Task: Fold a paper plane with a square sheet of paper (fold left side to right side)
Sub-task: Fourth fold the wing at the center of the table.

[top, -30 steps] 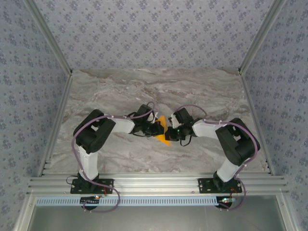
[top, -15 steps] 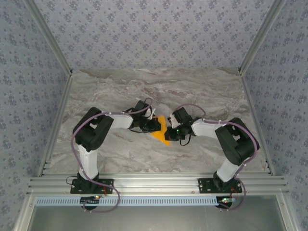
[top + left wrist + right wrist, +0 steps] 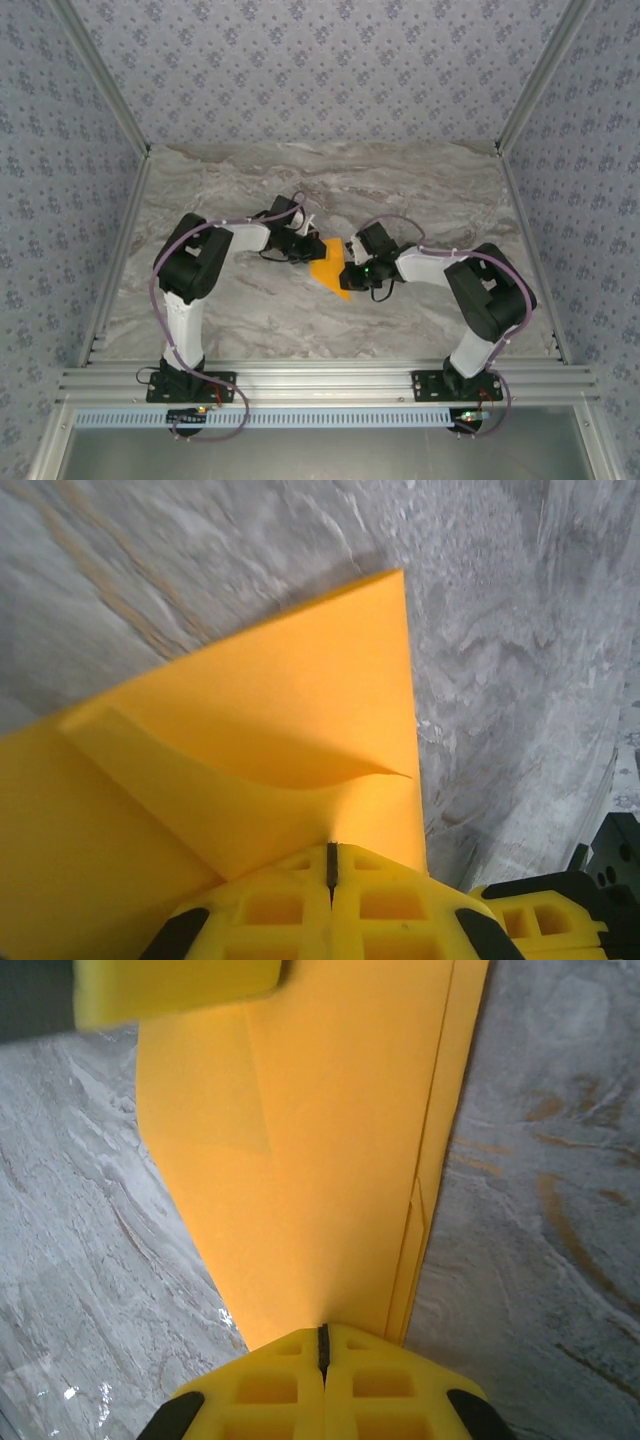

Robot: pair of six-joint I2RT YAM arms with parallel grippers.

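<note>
left hand pinches a lifted flap of the paper, moving leftward, away from the right hand; right hand clamps the opposite edge, anchoring it.

Paper lying near the middle of the table, left gripper meeting its left edge, right gripper resting on its right edge, both grippers facing each other across it.

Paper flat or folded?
Folded, not flat: the paper shows a raised flap curling over a lower layer; the right wrist view shows stacked edges along one side.
</note>
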